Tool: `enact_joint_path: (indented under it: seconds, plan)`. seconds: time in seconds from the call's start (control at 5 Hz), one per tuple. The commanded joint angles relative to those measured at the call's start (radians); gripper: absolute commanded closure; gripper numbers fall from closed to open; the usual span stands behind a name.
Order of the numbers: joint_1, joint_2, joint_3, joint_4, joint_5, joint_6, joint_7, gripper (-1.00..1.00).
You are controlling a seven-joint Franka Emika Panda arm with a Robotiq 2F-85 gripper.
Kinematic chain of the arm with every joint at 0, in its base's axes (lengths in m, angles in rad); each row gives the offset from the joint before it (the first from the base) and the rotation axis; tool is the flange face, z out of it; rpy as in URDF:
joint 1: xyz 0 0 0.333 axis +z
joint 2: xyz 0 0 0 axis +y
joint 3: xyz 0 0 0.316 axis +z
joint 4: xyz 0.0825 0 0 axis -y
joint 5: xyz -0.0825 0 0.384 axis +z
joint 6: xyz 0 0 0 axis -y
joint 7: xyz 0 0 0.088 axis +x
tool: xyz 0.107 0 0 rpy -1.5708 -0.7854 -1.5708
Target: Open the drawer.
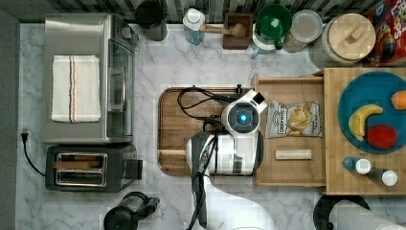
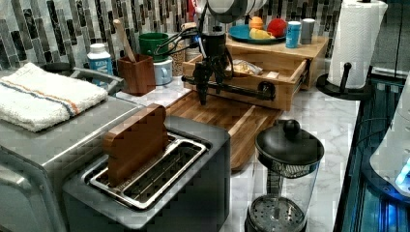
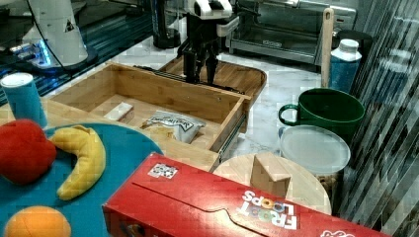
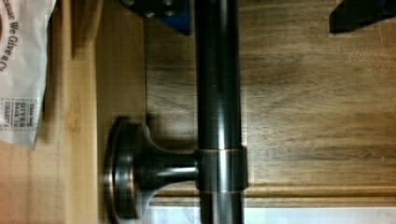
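Observation:
The light-wood drawer (image 1: 287,91) stands pulled well out from under the wooden shelf (image 1: 335,143), over the brown tray (image 1: 172,134). Its long black bar handle (image 4: 218,93) runs across the front (image 2: 251,79). My gripper (image 2: 209,94) points down at that handle, near the end toward the back wall. It is open, with one finger (image 4: 159,14) on the drawer side of the bar and the other finger (image 4: 359,16) well off on the tray side. In the right view the gripper (image 3: 200,76) straddles the bar. Inside the drawer lie a chip bag (image 1: 293,119) and a small pale block (image 1: 293,154).
A toaster oven (image 1: 86,79) and a toaster (image 1: 88,167) stand at the top view's left, a French press (image 2: 285,179) near the front. Cups, a bottle and jars line the back wall. A blue plate (image 1: 368,110) of fruit sits on the shelf, beside a paper towel roll (image 2: 358,38).

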Motion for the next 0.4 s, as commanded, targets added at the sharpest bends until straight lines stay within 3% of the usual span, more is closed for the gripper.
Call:
enact_joint_path:
  seconds: [0.2, 0.4]
  plan:
    - [0.073, -0.052, 0.053, 0.009, 0.019, -0.017, 0.095, -1.00]
    - [0.066, -0.052, 0.060, 0.009, 0.017, -0.018, 0.097, -1.00]
